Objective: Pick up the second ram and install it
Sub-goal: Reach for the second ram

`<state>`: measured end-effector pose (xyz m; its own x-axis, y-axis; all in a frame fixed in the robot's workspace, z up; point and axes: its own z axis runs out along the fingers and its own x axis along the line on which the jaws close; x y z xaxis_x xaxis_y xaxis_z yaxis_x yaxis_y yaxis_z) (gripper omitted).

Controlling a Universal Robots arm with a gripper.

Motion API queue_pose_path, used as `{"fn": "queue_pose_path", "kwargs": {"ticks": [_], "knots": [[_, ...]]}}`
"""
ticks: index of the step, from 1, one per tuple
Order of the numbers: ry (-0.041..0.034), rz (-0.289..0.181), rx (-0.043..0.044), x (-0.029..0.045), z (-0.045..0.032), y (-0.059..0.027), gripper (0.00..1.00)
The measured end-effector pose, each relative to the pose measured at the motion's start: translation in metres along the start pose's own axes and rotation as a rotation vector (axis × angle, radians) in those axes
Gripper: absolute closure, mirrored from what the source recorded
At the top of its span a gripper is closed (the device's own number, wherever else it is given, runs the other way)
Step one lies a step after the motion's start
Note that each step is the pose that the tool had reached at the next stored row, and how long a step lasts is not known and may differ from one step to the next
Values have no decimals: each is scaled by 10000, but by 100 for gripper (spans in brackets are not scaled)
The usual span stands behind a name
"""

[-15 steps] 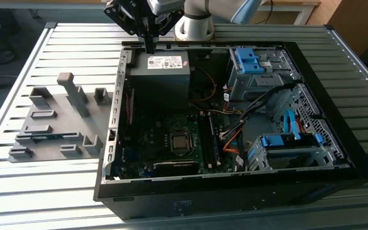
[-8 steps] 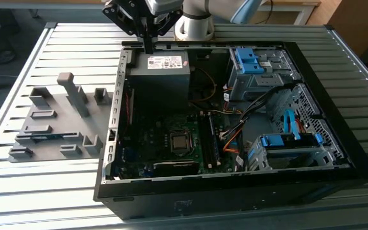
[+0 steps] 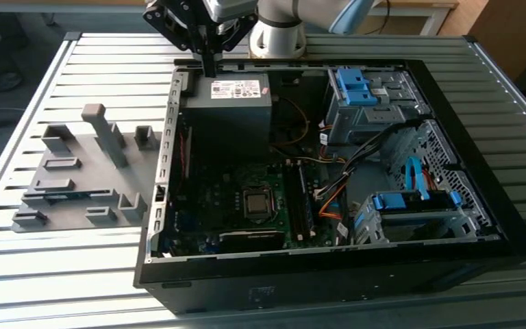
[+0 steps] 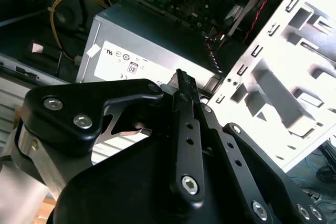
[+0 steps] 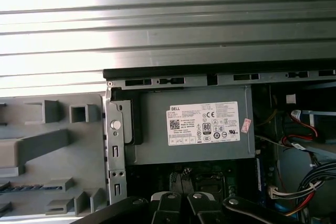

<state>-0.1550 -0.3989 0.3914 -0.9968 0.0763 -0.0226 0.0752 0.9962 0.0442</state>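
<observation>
The second ram (image 3: 62, 197) is a thin dark-green strip lying in a low block of the grey holder plate (image 3: 107, 179) at the exterior view's left, beside the open PC case (image 3: 336, 264). In the first wrist view the ram (image 5: 23, 187) shows as a dark strip on the holder plate (image 5: 52, 121). My gripper (image 3: 210, 67) hangs over the case's far rim, just above the grey power supply (image 3: 235, 103), well away from the ram. Its black fingers (image 4: 182, 85) are pressed together with nothing between them. The gripper (image 5: 181, 179) points down at the power supply (image 5: 194, 124).
Inside the case lie the green motherboard with long black slot rails (image 3: 304, 202), bundled cables (image 3: 336, 185) and blue drive brackets (image 3: 359, 86). Tall grey posts (image 3: 107, 133) rise from the holder plate. The case stands on a ribbed metal table (image 3: 25, 274).
</observation>
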Motion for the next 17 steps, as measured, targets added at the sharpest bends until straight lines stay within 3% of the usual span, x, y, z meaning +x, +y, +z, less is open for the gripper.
{"fn": "queue_pose_path", "kwargs": {"ticks": [17], "knots": [[4, 0, 0, 92, 4, -7, 89]]}}
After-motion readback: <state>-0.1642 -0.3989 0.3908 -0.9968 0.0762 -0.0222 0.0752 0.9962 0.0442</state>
